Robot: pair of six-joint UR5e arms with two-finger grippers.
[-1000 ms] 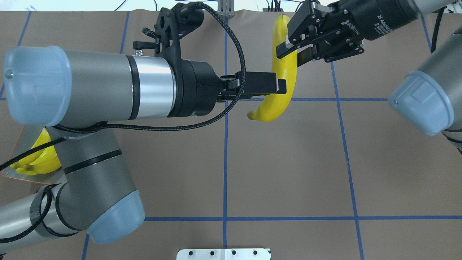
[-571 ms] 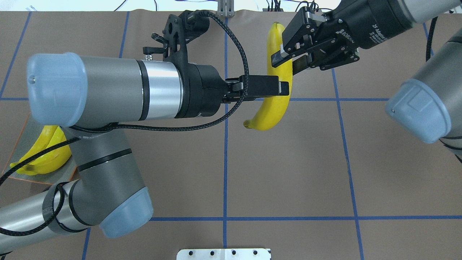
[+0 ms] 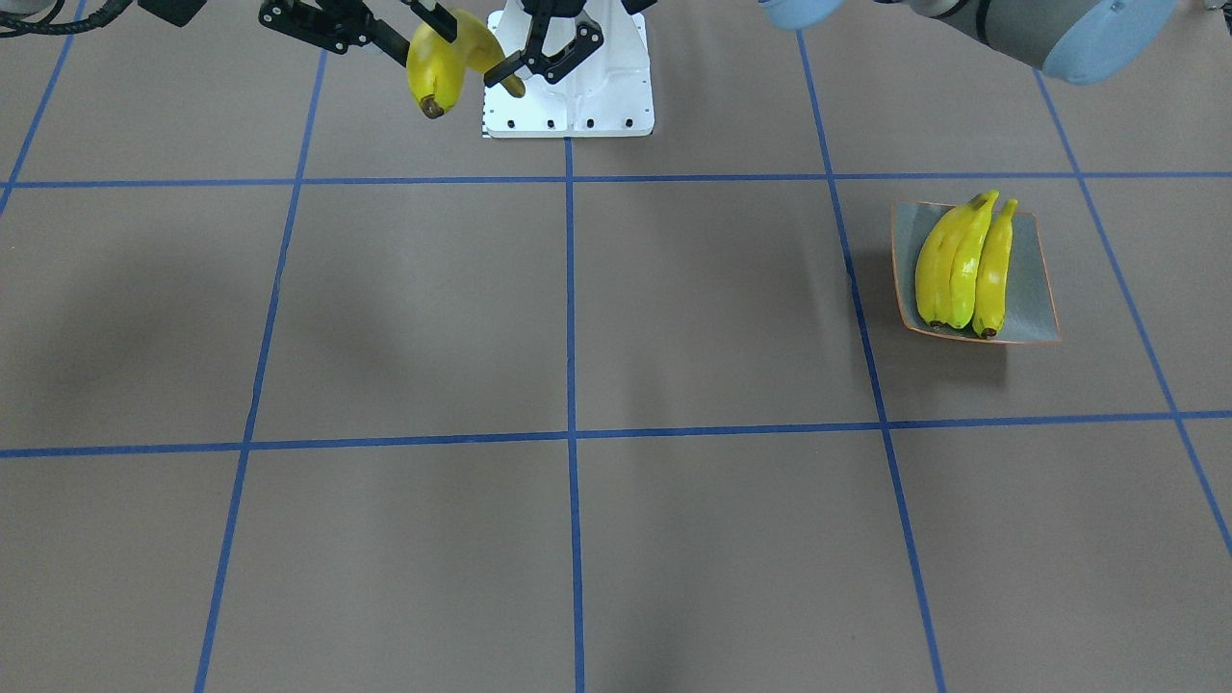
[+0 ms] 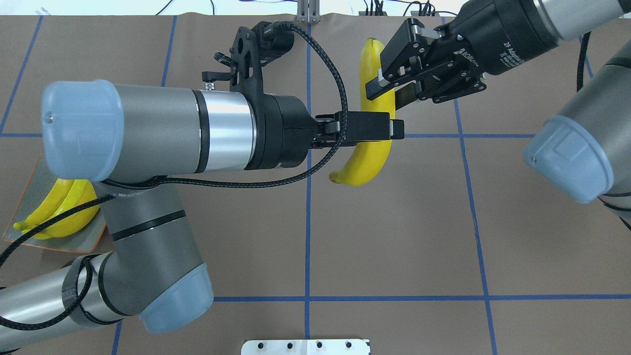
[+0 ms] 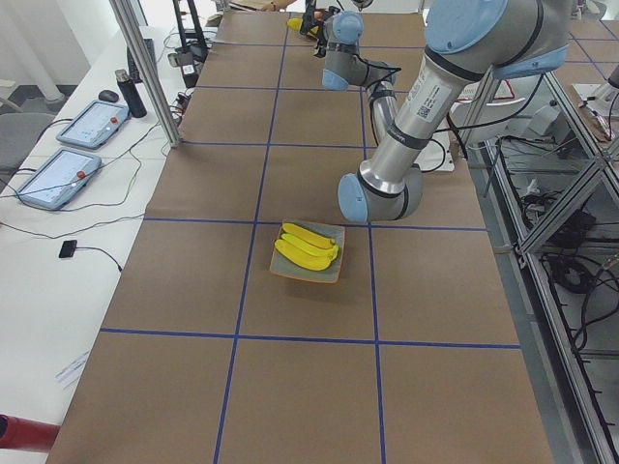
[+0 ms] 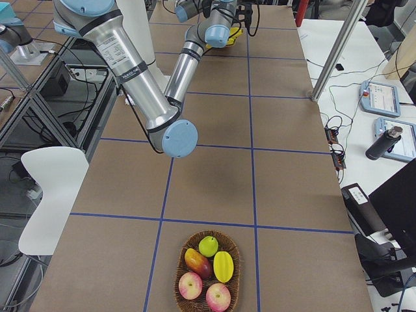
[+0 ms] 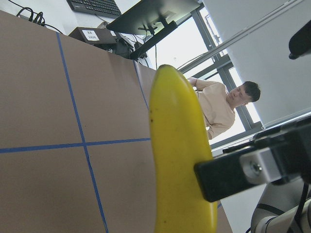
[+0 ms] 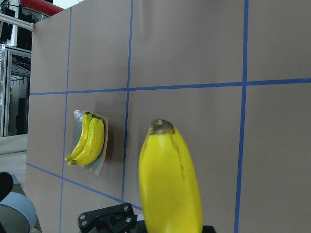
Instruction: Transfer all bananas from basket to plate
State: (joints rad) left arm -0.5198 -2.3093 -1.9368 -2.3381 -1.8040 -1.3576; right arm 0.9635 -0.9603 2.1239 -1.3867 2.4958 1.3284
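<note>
A yellow banana (image 4: 367,158) hangs in the air above the table's far middle. My right gripper (image 4: 389,91) is shut on its upper part. My left gripper (image 4: 394,129) reaches in from the left with one finger above and one below the banana's middle; it looks open around it. The same banana (image 8: 167,179) fills the right wrist view. The grey-blue plate (image 3: 1035,289) lies on the table on my left side, with three bananas (image 3: 962,265) side by side on it. The basket (image 6: 208,273) shows only in the exterior right view, at the table's right end.
The basket holds apples, a mango and other fruit. My left arm's elbow (image 4: 148,236) hangs over the plate's edge in the overhead view. Operator desks with tablets (image 5: 73,145) run along the table's far side. A person shows at a window in the left wrist view.
The right gripper has carried the banana left and toward me. The left gripper has slid further right across the banana's middle, its fingertip now past the banana's right edge.
</note>
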